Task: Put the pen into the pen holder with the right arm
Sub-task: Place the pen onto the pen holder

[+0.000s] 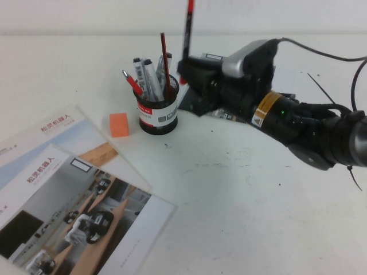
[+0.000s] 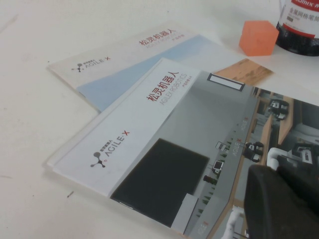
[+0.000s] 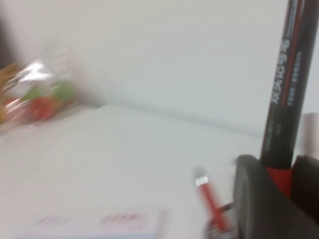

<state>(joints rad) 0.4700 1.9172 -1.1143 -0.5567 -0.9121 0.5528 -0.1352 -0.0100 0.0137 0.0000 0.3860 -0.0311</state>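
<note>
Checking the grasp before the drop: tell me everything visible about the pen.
The pen is a slim marker, dark printed barrel with a red stripe, red at its lower end. It stands nearly upright, its top cut off by the high view's edge. The right claw is shut on its lower part, holding it in the air just right of the pen holder rim; it is not inside yet. Nothing else touches it. The left claw is low in front of the brochures, away from the pen.

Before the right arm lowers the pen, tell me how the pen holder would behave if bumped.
The pen holder looks light: thin wire mesh. Tall markers raise its load, so it may tip or slide. The right gripper holds the pen just beside its rim.
</note>
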